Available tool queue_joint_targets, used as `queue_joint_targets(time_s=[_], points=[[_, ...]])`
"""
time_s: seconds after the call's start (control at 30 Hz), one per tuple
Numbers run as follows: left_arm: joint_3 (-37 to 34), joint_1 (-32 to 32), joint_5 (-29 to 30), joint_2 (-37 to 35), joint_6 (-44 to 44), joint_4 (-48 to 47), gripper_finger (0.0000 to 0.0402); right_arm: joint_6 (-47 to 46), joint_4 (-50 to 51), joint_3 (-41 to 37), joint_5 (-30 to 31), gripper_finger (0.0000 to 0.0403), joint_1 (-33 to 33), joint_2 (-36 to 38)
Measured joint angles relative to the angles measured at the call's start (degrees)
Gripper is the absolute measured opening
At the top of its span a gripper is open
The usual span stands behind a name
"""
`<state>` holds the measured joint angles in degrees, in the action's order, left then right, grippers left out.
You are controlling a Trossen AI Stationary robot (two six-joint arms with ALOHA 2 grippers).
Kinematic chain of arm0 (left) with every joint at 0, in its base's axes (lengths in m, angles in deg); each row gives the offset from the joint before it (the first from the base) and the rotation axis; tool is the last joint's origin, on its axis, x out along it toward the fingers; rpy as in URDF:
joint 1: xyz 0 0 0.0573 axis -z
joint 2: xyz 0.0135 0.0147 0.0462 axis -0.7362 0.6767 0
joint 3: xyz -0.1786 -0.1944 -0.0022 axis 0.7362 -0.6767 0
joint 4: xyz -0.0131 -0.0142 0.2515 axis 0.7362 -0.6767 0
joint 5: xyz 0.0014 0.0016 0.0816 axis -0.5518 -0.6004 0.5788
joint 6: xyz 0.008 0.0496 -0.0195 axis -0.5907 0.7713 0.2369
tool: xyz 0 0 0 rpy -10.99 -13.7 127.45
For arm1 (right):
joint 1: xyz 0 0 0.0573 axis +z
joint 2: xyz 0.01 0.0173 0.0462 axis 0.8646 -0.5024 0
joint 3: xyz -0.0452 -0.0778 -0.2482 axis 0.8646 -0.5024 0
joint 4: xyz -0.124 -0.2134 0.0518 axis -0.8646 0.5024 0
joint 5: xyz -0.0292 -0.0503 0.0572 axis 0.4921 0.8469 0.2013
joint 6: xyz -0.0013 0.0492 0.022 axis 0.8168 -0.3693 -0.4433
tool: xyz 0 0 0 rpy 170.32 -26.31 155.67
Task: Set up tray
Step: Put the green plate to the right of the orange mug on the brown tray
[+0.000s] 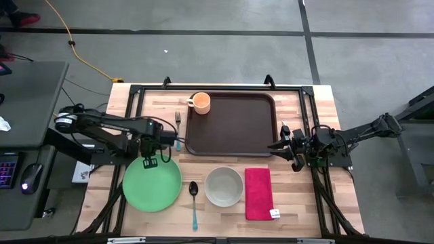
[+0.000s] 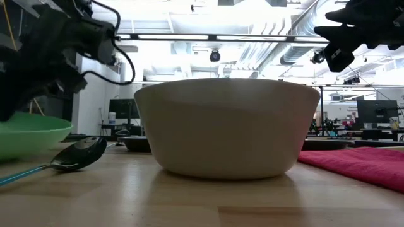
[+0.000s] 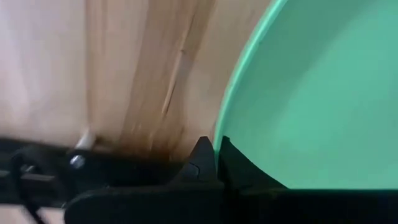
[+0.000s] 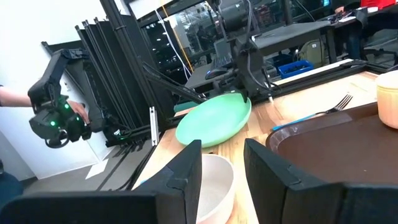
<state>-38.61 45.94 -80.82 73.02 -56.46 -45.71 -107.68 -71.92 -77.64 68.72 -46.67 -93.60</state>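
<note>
High view: one tray (image 1: pixel 234 129), one plate (image 1: pixel 152 186).

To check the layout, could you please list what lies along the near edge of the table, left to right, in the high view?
Green plate → spoon → bowl → red napkin.

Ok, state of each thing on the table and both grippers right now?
Tray: flat, holding only the cup.
Cup: upright, tray's far left corner.
Plate: rim pinched, tilted.
Left gripper: shut on plate.
Right gripper: open, empty, by the tray.
Bowl: upright, empty.
</note>
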Motion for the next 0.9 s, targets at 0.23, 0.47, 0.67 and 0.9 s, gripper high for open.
queue_joint_targets(time_s=[0.23,0.47,0.67,0.9], points=[[7.5,0.0,0.5,-3.6,-2.5,-7.1,0.0013,0.0,-0.2,0.0,0.0,0.0099,0.0,0.0],[12.4,0.0,0.3,-6.1,-7.0,-10.5,0.0013,0.0,-0.4,0.0,0.0,0.0099,0.0,0.0],[18.6,0.0,-0.1,-6.5,-11.4,-11.2,0.0013,0.0,-0.4,0.0,0.0,0.0099,0.0,0.0],[25.6,0.0,1.1,-6.5,-19.2,-7.6,0.0013,0.2,-0.4,0.0,0.0,0.0099,0.0,0.0]])
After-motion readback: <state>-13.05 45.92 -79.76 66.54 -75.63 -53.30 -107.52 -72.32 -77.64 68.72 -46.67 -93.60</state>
